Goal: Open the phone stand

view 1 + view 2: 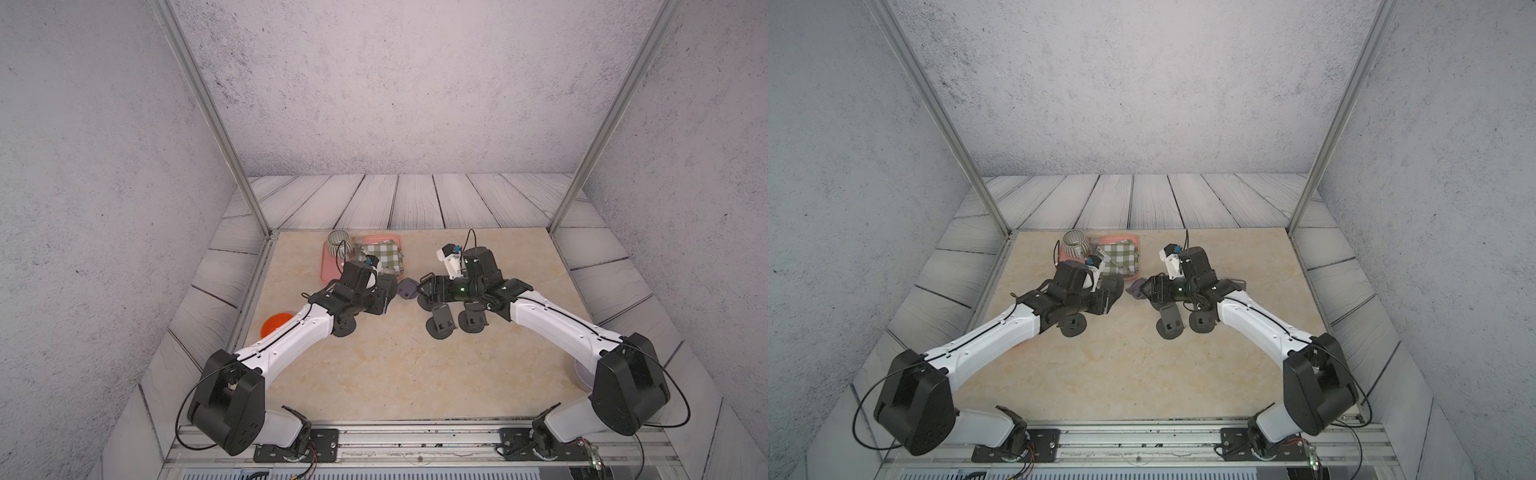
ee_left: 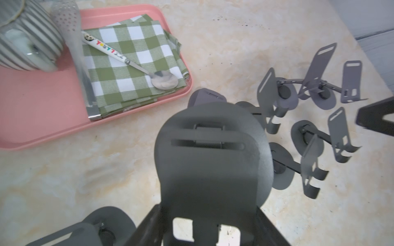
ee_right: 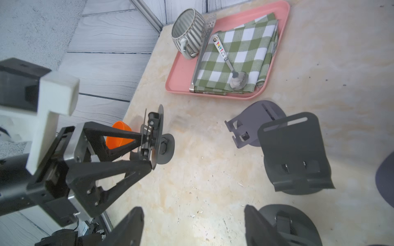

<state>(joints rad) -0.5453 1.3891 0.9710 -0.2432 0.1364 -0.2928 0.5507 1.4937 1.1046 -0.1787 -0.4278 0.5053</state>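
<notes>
Here, marble tabletop [image 1: 395, 374], phone stand [image 3: 165, 147], grey walls [image 1: 395, 83] (plank border [image 1: 374, 199])

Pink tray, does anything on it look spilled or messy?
No, nothing stands out. The striped mug sits in the pink tray, the green checked cloth is folded neatly, and the spoon lies on top of it.

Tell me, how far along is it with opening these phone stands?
Done: several opened stands stand upright on the table. In hand: the left gripper clamps a black stand that looks folded; the right gripper hangs open nearby. Left: pulling that one open, and probably the purple stand, which seems to lie flat.
</notes>
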